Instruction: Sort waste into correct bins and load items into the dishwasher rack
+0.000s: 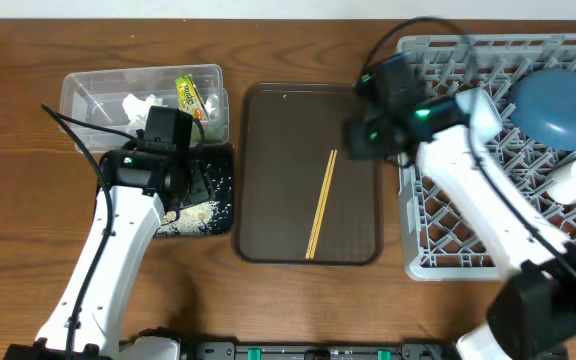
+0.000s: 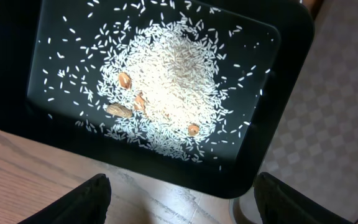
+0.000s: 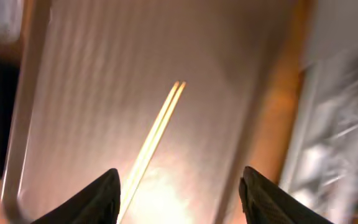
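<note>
The wooden chopsticks [image 1: 322, 203] lie on the brown tray [image 1: 268, 130]; they also show in the right wrist view [image 3: 154, 137]. My right gripper [image 3: 179, 193] is open and empty above the tray, near its right edge [image 1: 368, 135]. My left gripper [image 2: 182, 199] is open and empty over the black tray [image 2: 17, 74], which holds a heap of rice [image 2: 173, 74] with a few brown bits. The clear tub [image 1: 88, 90] holds the white tissue [image 1: 140, 108] and the yellow-green wrapper [image 1: 188, 95]. The grey rack [image 1: 448, 230] holds the dark blue plate [image 1: 560, 105] and a white cup [image 1: 573, 180].
The black tray [image 1: 213, 200] sits in front of the clear tub at the left. The brown tray lies between the bins and the rack. Bare wooden table [image 1: 18, 220] shows at the far left and front. The right wrist view is blurred.
</note>
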Robot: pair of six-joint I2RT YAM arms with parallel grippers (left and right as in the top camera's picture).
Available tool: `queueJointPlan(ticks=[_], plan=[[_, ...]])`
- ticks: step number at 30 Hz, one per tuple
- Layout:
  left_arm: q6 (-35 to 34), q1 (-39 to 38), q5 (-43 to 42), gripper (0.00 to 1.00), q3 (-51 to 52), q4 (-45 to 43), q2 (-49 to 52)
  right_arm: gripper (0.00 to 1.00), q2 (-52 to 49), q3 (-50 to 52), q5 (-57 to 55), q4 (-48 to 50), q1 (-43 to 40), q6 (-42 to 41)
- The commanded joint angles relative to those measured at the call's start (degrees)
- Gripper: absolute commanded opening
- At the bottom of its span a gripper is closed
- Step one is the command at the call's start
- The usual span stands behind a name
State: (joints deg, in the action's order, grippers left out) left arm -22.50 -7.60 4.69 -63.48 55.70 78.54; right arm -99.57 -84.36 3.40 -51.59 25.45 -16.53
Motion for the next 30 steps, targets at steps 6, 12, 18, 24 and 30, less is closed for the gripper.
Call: queueJointPlan(ticks=[6,12,18,24,30], plan=[[-0.35,0.28,0.31,0.77,-0.11,0.15,-0.31,0.57,-9.25,0.04,-0.37,-2.58,7.72,-11.98],[-0.35,0.28,0.31,0.77,-0.11,0.15,-0.31,0.56,-15.39,0.04,-0.42,-4.13,10.03,-17.94],[-0.35,0.28,0.31,0.77,-0.11,0.17,-0.31,0.56,-18.51,0.04,-2.25,-4.76,10.21,-19.67],[-0.35,0.28,0.31,0.77,-0.11,0.15,-0.31,0.55,-18.8,0.04,-3.58,-4.87,10.21,-19.89],[-0.35,0.28,0.31,0.77,-0.11,0.17,-0.31,0.55,-18.86,0.28,-5.4,-4.98,10.25,-21.16]])
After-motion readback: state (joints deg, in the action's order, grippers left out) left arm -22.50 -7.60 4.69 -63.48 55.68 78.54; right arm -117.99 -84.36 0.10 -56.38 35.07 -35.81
